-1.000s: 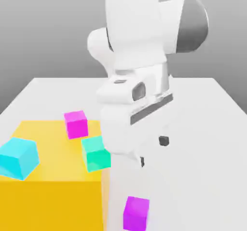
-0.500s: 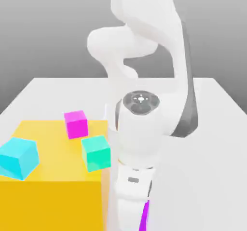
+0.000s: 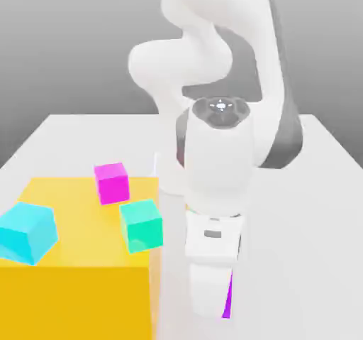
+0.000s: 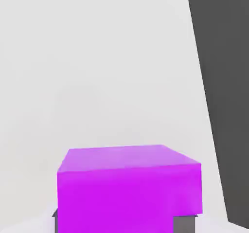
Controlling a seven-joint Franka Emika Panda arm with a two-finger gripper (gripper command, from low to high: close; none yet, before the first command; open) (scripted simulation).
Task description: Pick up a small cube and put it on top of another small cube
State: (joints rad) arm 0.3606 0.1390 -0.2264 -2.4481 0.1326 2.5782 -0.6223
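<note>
The small violet-purple cube (image 4: 129,183) sits between my gripper's fingertips (image 4: 185,223) in the hand view, with the white table beyond it. In the exterior view the arm's hand covers it, leaving a thin purple sliver of the cube (image 3: 227,297) at the hand's edge. My gripper (image 3: 215,306) points down at the near part of the table, just to the exterior view's right of the yellow block, shut on this cube. Whether the cube rests on the table or hangs just above it I cannot tell.
A large yellow block (image 3: 78,275) fills the exterior view's near left. On it sit a magenta cube (image 3: 111,182), a teal-green cube (image 3: 142,225) and a cyan cube (image 3: 27,232). The white table (image 3: 312,211) spreads to the right.
The arm swung down over the purple cube and the fingers went from open to shut on it. Since half a second ago the hand has risen a little.
</note>
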